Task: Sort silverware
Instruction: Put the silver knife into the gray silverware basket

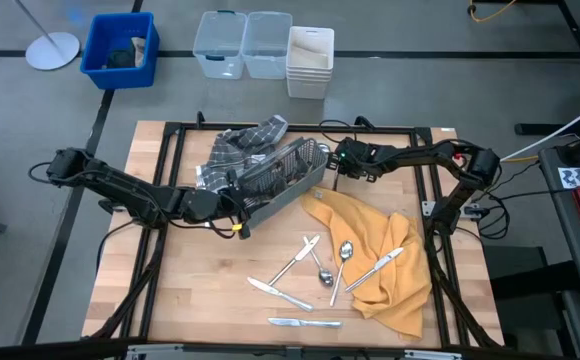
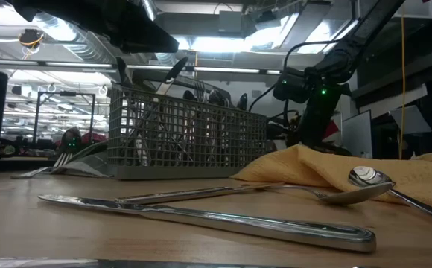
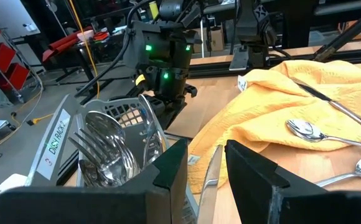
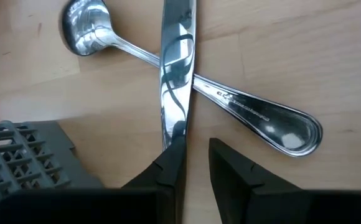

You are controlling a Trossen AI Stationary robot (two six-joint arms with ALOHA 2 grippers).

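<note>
Your left gripper [image 1: 236, 207] sits at the grey caddy's [image 1: 285, 178] seven-o'clock end with nothing at its tip. Loose silverware [image 1: 292, 262] lies at the caddy's six o'clock. Your right gripper [image 1: 334, 160], at its two o'clock, meets a knife [image 4: 175, 74]; its grip you cannot tell.
</note>
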